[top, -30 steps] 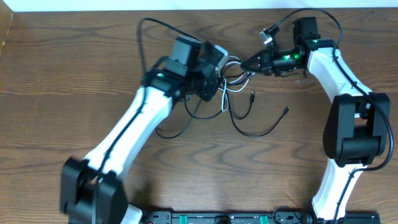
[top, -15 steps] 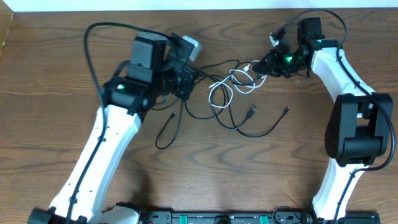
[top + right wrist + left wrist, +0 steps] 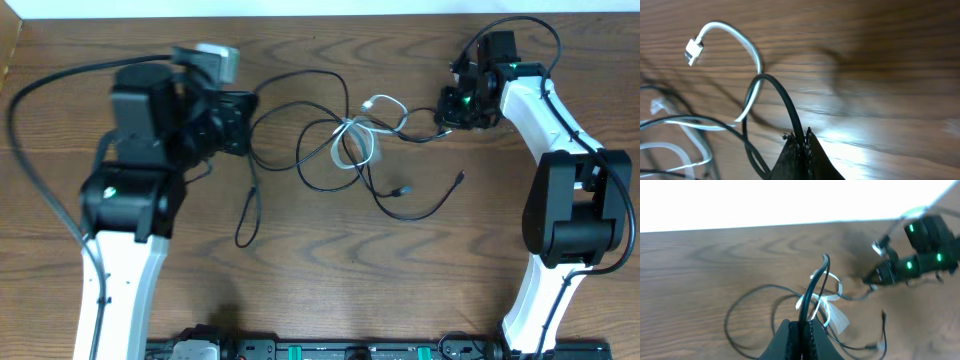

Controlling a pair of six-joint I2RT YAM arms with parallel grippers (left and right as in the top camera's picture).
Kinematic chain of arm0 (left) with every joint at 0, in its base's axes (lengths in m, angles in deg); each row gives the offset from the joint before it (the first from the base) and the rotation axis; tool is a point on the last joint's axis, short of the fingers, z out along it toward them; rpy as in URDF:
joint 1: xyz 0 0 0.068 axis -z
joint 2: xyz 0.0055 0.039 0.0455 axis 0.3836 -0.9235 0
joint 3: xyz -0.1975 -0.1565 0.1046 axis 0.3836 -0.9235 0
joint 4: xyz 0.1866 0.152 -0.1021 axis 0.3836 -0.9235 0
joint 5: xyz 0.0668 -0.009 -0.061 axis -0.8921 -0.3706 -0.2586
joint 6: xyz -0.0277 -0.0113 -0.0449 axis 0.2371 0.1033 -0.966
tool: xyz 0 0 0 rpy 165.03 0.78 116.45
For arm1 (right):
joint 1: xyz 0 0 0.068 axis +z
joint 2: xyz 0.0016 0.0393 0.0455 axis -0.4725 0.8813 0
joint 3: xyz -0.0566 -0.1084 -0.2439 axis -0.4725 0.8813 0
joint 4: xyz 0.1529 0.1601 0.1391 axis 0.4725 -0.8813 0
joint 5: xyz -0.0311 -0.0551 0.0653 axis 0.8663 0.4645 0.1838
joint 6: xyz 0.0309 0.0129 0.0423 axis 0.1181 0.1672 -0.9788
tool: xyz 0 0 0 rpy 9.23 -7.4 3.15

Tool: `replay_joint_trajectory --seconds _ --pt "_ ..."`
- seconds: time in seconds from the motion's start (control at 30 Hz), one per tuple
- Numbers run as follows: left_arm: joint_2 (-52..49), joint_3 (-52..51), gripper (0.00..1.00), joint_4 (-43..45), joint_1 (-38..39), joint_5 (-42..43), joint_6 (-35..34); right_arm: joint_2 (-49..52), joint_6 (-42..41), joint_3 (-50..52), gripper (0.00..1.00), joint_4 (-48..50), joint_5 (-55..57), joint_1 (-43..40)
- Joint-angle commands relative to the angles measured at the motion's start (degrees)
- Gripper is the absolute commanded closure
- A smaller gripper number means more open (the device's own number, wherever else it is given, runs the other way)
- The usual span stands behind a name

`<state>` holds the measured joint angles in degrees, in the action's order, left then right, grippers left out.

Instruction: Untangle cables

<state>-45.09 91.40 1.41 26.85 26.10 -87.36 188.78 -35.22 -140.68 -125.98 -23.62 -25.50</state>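
A brown wood-grain desk (image 3: 300,290) carries thin black cables (image 3: 786,102) looped loosely around a curled white cable (image 3: 734,31) mid-desk, bare wood all round, with left hand (image 3: 801,327) and right hand (image 3: 801,137) each pinched tight on a black strand.
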Motion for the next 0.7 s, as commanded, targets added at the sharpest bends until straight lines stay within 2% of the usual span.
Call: replay_joint_trajectory --seconds 0.0,0.23,0.47,0.53,0.63,0.67 --pt "2.78 -0.07 0.93 0.0 -4.0 0.48 -3.89 -1.92 -0.39 -1.01 0.99 -0.52 9.11 -0.04" --pt "3.32 -0.07 0.93 -2.67 -10.51 0.5 -6.71 -1.92 -0.39 -0.94 0.98 -1.03 11.91 -0.02" --pt "-2.32 -0.07 0.92 -9.25 -10.38 0.52 -6.71 -1.92 -0.37 -0.74 0.93 -1.01 1.97 0.07" --pt "-5.49 -0.07 0.67 -11.34 -10.32 0.57 -6.73 -1.92 -0.35 -0.74 0.91 -1.01 -0.92 0.07" --pt "-8.74 -0.07 0.63 -13.4 -10.32 1.42 -6.73 -1.92 0.13 -0.74 0.89 -1.01 -2.73 0.07" --pt "-9.81 -0.07 0.58 -13.94 -10.32 2.49 -6.71 -1.92 0.31 -0.74 0.9 -0.98 -3.28 0.07"
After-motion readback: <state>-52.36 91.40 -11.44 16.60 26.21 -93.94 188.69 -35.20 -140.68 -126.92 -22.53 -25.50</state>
